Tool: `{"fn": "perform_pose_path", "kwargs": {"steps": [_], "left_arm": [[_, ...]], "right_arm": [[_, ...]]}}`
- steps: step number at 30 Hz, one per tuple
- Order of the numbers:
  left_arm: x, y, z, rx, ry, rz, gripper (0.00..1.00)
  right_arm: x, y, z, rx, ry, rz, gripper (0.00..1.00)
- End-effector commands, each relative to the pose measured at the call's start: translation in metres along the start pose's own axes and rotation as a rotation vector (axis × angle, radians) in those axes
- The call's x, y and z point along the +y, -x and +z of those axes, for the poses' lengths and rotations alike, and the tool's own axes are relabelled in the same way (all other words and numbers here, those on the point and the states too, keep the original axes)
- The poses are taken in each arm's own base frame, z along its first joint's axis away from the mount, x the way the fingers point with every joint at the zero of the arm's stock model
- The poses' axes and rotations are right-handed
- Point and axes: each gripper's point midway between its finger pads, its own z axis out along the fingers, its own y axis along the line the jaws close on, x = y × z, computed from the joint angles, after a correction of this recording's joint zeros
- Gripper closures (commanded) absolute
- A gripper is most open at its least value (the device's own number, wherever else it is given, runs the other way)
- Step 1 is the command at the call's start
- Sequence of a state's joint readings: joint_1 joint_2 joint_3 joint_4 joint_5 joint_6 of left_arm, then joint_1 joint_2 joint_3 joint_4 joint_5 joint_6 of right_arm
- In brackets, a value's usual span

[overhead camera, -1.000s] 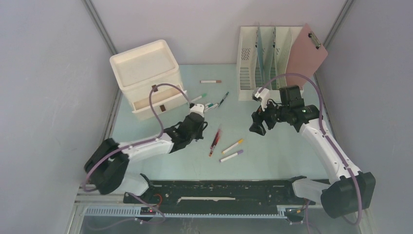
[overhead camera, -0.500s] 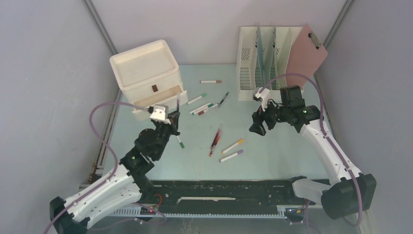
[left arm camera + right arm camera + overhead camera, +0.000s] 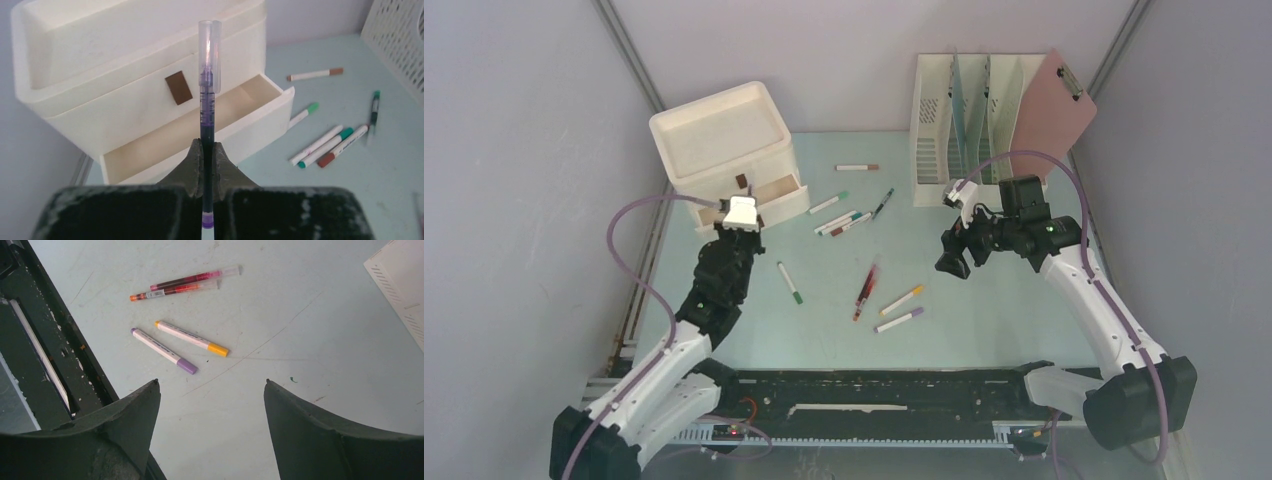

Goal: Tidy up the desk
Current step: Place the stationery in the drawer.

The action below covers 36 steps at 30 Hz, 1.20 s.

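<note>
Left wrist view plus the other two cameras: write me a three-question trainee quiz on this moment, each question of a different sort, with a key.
1. True or false: the left gripper is shut on a purple pen.
2. Multiple choice: the bottom drawer of the drawer unit is A) pushed shut, B) pulled open, C) taken out and lying on the desk.
3. Fill in the blank: the right gripper hangs over the desk with its jaws ____ and nothing between them.

Key: 1 true; 2 B; 3 open.
</note>
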<state>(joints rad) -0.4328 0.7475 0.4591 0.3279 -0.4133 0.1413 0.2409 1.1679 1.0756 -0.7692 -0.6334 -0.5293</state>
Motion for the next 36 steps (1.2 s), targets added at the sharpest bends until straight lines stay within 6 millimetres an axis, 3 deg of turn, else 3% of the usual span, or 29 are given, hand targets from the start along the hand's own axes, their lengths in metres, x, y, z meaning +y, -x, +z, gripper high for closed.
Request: {"fn": "perform_pose_path", "kwargs": {"steps": [1, 13, 21, 26, 36], "left_arm": [[-0.008, 0.024, 0.017, -0.034, -0.07, 0.133, 1.0], [-0.035, 0.04, 0.049, 0.12, -0.241, 0.316, 1.0], [-0.008, 0.016, 0.049, 0.312, -0.256, 0.627, 1.0], [0.002, 0.003, 0.054, 0.344, -0.27, 0.789, 1.0], [0.014, -0.013, 0.081, 0.399, -0.245, 0.84, 1.0]], "right_arm": [[0.002, 0.018, -0.009, -0.046, -0.003, -0.045, 0.16], [0.007, 0.017, -0.005, -0.035, 0.016, -0.061, 0.16], [0.007, 0.019, -0.007, -0.043, 0.005, -0.075, 0.16], [0.008, 0.018, -0.006, -0.037, 0.007, -0.078, 0.16], [0.004, 0.015, -0.003, -0.024, 0.009, -0.068, 0.16]]}}
